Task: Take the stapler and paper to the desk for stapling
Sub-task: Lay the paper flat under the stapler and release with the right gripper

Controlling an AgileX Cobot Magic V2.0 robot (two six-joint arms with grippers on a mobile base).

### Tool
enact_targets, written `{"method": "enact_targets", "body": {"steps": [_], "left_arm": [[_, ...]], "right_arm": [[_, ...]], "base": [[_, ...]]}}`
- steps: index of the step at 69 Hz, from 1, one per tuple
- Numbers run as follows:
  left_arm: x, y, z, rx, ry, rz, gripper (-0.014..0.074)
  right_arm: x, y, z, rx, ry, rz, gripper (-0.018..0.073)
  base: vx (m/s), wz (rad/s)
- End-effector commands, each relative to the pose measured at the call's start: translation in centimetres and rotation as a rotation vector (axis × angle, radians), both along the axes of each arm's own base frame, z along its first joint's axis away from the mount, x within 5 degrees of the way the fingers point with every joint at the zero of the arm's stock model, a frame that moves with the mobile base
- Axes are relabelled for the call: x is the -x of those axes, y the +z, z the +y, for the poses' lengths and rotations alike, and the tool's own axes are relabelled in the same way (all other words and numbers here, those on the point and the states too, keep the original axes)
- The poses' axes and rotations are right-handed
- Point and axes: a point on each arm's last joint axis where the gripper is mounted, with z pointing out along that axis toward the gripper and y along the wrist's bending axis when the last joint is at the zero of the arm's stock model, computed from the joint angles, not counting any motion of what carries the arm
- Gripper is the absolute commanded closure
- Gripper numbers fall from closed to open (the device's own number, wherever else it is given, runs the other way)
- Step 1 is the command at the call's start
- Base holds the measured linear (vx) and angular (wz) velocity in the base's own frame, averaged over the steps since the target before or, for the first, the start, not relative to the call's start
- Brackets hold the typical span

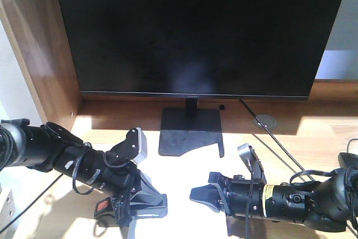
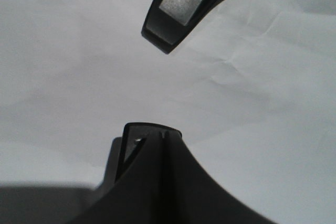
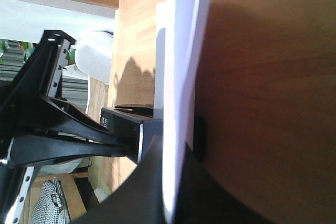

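The white paper [image 1: 183, 167] lies on the light-brown desk [image 1: 316, 132], in front of the monitor stand and between my two arms. My right gripper [image 1: 197, 194] is shut on the sheet's right edge. In the right wrist view the paper [image 3: 178, 77] runs edge-on between its fingers, above the desk [image 3: 262, 93]. My left gripper [image 1: 148, 198] is shut on the stapler over the sheet's left part. The creased paper [image 2: 79, 66] fills the left wrist view, and the stapler sits between the fingers of the left gripper [image 2: 157, 86]. The stapler shows in my left gripper.
A large black monitor [image 1: 196, 26] stands at the back on a flat black base [image 1: 190, 135], whose front edge the paper's far corner overlaps. A cable [image 1: 279, 146] runs from a round grommet [image 1: 264, 120]. A raised wooden side panel [image 1: 33, 54] borders the left.
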Motion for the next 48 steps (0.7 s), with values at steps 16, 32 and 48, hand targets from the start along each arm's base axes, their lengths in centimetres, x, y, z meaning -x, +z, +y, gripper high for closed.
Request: {"method": "enact_targets", "body": {"steps": [16, 32, 48], "left_arm": [[-0.02, -0.09, 0.05, -0.048, -0.03, -0.036, 0.0603], [-0.1, -0.13, 0.09, -0.054, -0.025, -0.043, 0.0603], [-0.15, 0.61, 0.12, -0.052, -0.018, -0.069, 0.0603]], "right_arm": [[-0.53, 1.88, 0.33, -0.069, 0.008, -0.08, 0.0561], [-0.52, 1.88, 0.33, -0.069, 0.009, -0.08, 0.0561], [-0.5, 1.87, 0.34, -0.068, 0.012, -0.08, 0.0561]], "base": [[0.0, 0.0], [0.0, 0.0], [0.0, 0.0]]}}
